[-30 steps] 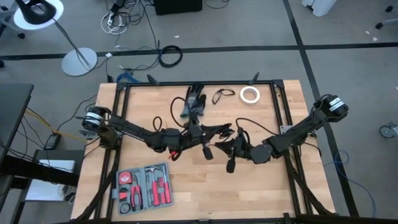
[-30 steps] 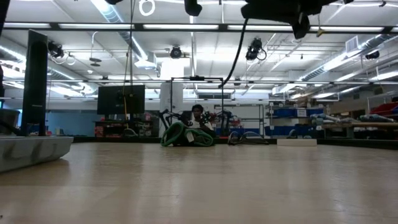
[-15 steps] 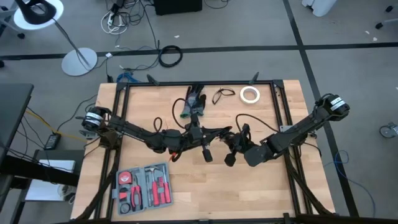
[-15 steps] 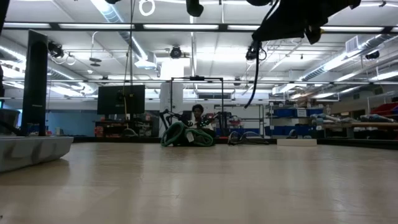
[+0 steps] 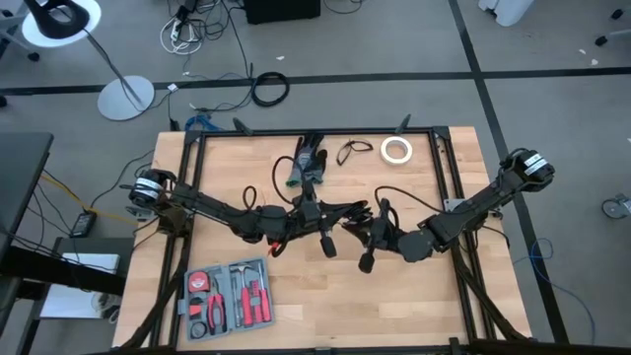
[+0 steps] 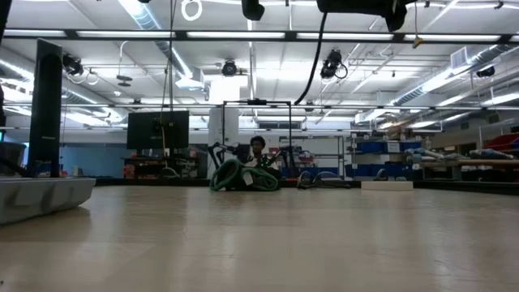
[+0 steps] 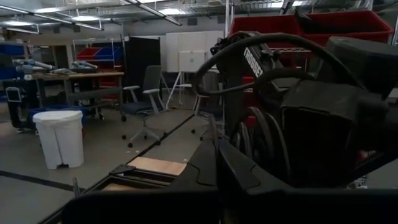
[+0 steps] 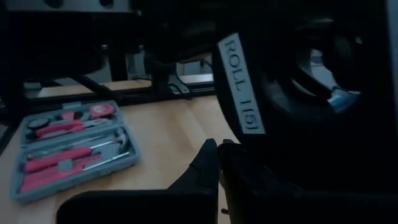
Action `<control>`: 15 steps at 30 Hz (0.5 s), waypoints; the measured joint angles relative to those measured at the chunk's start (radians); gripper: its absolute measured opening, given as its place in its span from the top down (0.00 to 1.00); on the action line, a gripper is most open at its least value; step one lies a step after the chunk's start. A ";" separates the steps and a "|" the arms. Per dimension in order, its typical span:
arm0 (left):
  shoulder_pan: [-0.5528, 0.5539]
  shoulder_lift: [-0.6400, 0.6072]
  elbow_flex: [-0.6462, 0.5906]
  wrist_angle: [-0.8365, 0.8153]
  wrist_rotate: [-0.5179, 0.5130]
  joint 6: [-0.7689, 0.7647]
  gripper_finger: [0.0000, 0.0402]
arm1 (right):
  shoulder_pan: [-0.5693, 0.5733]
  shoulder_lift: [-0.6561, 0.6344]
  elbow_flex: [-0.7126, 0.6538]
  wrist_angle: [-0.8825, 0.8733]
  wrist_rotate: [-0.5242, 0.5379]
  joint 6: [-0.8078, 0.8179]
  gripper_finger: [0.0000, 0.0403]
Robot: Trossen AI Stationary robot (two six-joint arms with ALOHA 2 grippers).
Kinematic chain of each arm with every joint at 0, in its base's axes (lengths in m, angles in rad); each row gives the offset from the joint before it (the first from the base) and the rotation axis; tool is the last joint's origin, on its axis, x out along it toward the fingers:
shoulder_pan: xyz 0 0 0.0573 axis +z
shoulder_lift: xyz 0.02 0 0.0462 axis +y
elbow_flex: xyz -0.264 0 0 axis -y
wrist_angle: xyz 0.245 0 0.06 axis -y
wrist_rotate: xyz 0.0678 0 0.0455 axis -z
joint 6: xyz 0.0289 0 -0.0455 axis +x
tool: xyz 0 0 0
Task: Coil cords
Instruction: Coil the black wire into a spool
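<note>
Both grippers meet near bench [image 5: 414, 306] centre. Left gripper [image 5: 340, 212] and right gripper [image 5: 373, 229] are shut and empty. Only the right wrist view shows the toolkit close.

Only two bits of lettering show. In the right wrist view, a white label [image 8: 239, 84] on the dark arm body close to the camera reads "ROLL" followed by characters that look like "1|5|", not fully clear. In the left wrist view, white lettering [image 7: 252, 57] runs along a curved dark band on the other arm's housing; it is too distorted to read for certain. Nothing else carries readable text.
</note>
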State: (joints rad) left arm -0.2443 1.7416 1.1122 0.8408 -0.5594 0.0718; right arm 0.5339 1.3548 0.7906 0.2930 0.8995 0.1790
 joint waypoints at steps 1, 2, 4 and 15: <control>0.000 0.000 0.000 -0.002 0.000 0.000 1.00 | 0.000 0.000 0.000 0.004 -0.008 -0.001 0.99; 0.000 0.000 0.000 -0.005 0.001 0.000 1.00 | 0.000 0.000 0.000 0.003 -0.011 -0.001 0.99; 0.000 0.000 0.000 -0.011 0.002 0.000 1.00 | 0.000 0.000 0.000 -0.002 -0.015 0.006 0.99; 0.013 0.002 -0.001 0.016 -0.031 0.017 1.00 | -0.001 0.001 0.000 -0.078 -0.075 0.116 0.99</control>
State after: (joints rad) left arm -0.2309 1.7439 1.1114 0.8569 -0.5907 0.0887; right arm 0.5330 1.3560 0.7906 0.2154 0.8249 0.2953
